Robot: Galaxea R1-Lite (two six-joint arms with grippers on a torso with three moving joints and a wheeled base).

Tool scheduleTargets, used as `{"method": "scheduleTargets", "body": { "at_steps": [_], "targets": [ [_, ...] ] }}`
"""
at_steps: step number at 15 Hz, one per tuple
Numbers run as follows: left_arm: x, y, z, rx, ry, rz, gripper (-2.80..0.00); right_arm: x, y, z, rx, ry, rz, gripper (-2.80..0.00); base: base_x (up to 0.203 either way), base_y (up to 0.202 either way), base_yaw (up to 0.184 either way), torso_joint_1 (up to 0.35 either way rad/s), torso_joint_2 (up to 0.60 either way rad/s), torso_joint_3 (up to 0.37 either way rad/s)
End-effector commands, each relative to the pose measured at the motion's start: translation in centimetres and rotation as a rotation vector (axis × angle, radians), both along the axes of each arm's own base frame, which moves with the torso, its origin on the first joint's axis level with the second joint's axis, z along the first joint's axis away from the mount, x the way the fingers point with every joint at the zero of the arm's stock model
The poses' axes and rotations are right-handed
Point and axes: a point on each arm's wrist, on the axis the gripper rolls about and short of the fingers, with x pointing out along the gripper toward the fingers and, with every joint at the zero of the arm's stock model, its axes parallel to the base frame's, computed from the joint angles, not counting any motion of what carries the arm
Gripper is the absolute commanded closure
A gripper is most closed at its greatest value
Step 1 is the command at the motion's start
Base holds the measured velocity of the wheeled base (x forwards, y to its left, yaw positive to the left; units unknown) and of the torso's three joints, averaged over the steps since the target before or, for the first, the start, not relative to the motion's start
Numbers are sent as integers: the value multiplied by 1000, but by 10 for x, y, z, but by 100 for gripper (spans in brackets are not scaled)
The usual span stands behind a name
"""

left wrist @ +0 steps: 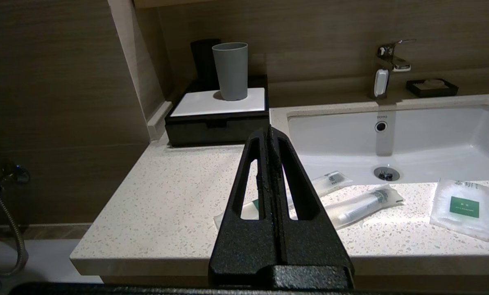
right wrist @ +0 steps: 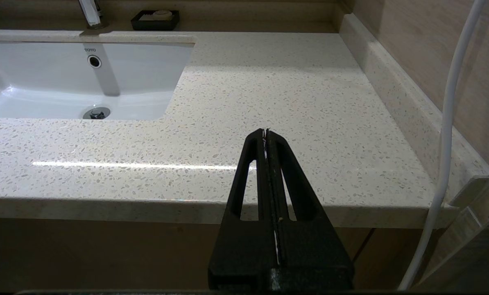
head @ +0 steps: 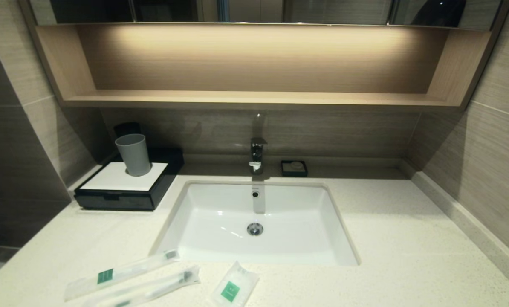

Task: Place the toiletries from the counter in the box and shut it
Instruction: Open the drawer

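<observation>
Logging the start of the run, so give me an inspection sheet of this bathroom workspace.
Surface: speckled cream counter with white sink.
Job's things: two toothbrush packets and white sachet lie at the front edge; black box back left, drawer shut.
Clutter: grey cup on the box; soap dish by the faucet.
Grippers: left tool shut, empty, off the front edge; right tool shut, empty, off the front edge.
Cables: white cable at right; hose at left.
Surroundings: wooden shelf, tiled walls.
</observation>
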Motion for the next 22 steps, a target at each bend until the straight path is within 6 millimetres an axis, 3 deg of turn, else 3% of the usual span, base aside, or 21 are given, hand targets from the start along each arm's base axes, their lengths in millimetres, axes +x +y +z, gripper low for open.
{"method": "scheduleTargets", "body": {
  "at_steps": [1,6,11,14,16,20,22],
  "targets": [
    [-4,0,8,1,-28,-1,0,0,0,0,-1,1,0,0,0,0,0,0,0,0],
    [-14,0,20,3,-38,-11,0,0,0,0,-1,2,0,0,0,0,0,0,0,0],
    [-37,-1,54,6,-139,-29,0,0,0,0,-1,1,0,0,0,0,0,0,0,0],
    [-37,-1,64,7,-116,-33,0,0,0,0,-1,1,0,0,0,0,0,0,0,0],
    [-20,-1,79,1,-48,-24,0,0,0,0,-1,2,0,0,0,0,0,0,0,0],
    [39,-1,116,-33,111,8,0,0,0,0,-1,2,0,0,0,0,0,0,0,0],
    [63,0,124,-39,174,33,0,0,0,0,-1,1,0,0,0,0,0,0,0,0]
  ]
}}
